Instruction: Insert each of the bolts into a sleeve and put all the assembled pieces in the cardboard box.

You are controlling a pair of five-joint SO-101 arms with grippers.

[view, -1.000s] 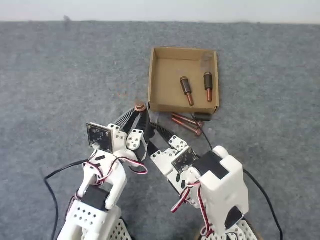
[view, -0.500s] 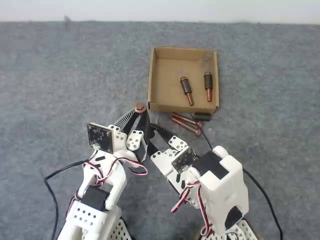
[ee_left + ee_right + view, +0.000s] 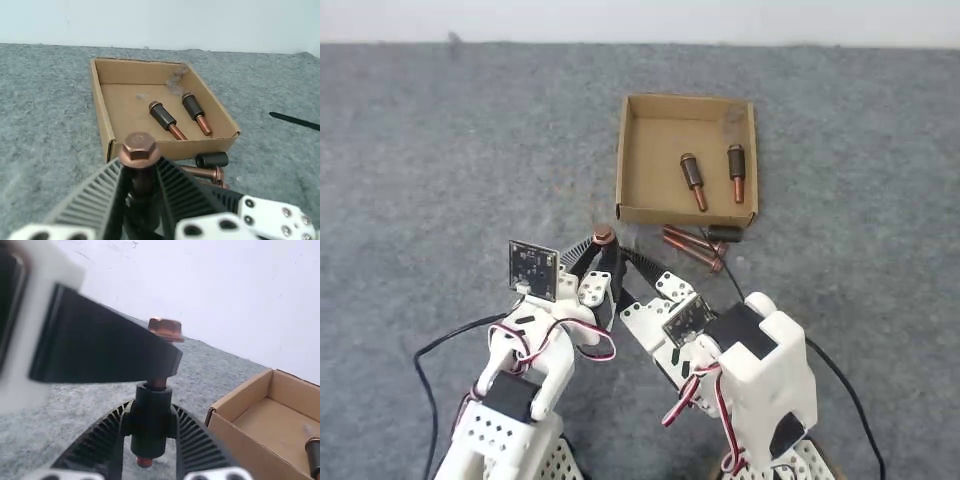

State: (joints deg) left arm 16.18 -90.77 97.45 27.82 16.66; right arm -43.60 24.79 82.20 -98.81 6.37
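Note:
My left gripper (image 3: 602, 250) is shut on a copper bolt (image 3: 603, 236), whose hex head (image 3: 140, 148) stands up between the ribbed fingers. Just below it my right gripper (image 3: 618, 270) is shut on a black sleeve (image 3: 150, 420). The bolt's shank runs down through the sleeve and its copper tip (image 3: 144, 460) pokes out underneath. Both grippers meet in front of the cardboard box (image 3: 686, 214). Two assembled pieces (image 3: 693, 180) (image 3: 736, 172) lie inside the box.
Two loose bolts (image 3: 692, 246) and a loose black sleeve (image 3: 724, 234) lie on the grey carpet against the box's near wall, just right of the grippers. Open carpet stretches to the left and right of the box.
My left gripper has moved down with the bolt, so the bolt's head now sits closer to the right gripper. The right arm has kept still.

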